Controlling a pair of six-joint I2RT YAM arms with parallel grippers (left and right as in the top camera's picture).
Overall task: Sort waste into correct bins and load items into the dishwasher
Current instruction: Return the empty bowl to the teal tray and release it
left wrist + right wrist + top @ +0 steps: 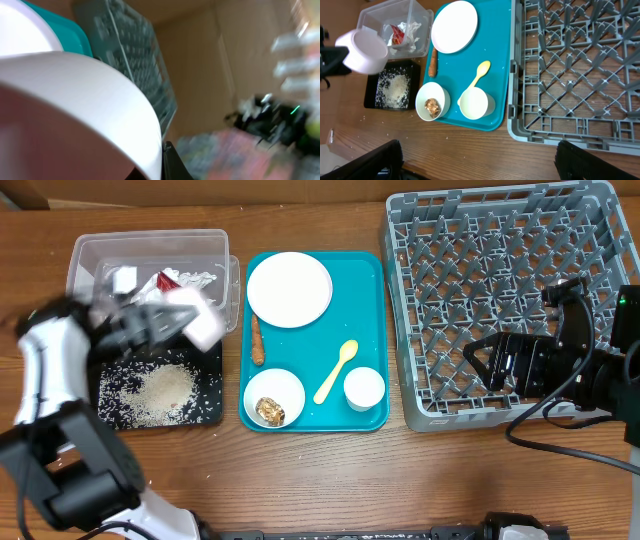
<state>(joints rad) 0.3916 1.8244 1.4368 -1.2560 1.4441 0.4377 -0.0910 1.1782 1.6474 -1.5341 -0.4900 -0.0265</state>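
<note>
Overhead, I see my left gripper [183, 320] clamped on a round white-pink bowl [203, 328], motion-blurred, where the clear rectangular plastic tub [85, 255] meets the shallow black tray [215, 418] strewn with rice. From the right wrist the bowl looks tilted, but I cannot tell which way its mouth faces. The pale yellow plastic spoon [335, 372] lies diagonally on the teal tray [370, 300], scoop toward the far right, and my right gripper [475, 363] hangs over the grey grid dish rack [450, 260] with its jaws spread wide.

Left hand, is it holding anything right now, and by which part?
Yes. The left hand holds a white-pink bowl, apparently gripped at its rim, though blur hides the exact contact.
</note>
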